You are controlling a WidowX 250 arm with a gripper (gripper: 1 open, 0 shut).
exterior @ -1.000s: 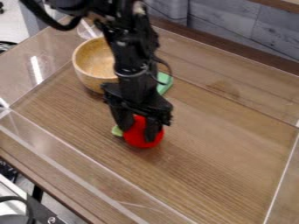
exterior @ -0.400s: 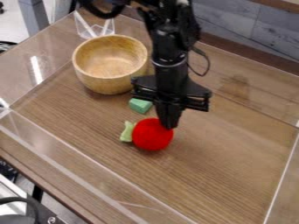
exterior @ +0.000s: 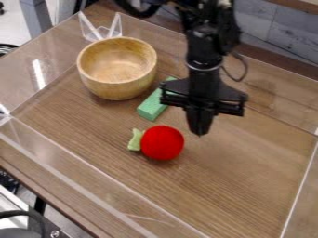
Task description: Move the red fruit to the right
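The red fruit (exterior: 162,143) lies on the wooden table with its small green cap pointing left. My gripper (exterior: 202,126) hangs a little above the table, up and to the right of the fruit, apart from it. Its fingers are pressed together in a narrow point with nothing between them. The black arm rises from it toward the top of the view.
A wooden bowl (exterior: 117,68) stands at the back left. A light green block (exterior: 152,104) lies between the bowl and the fruit. A clear low wall (exterior: 50,186) rims the table. Bare wood stretches right of the fruit.
The gripper was down around the fruit a second ago; it has let go, shut, risen and moved right. The fruit stays on the table, slightly right of where it was.
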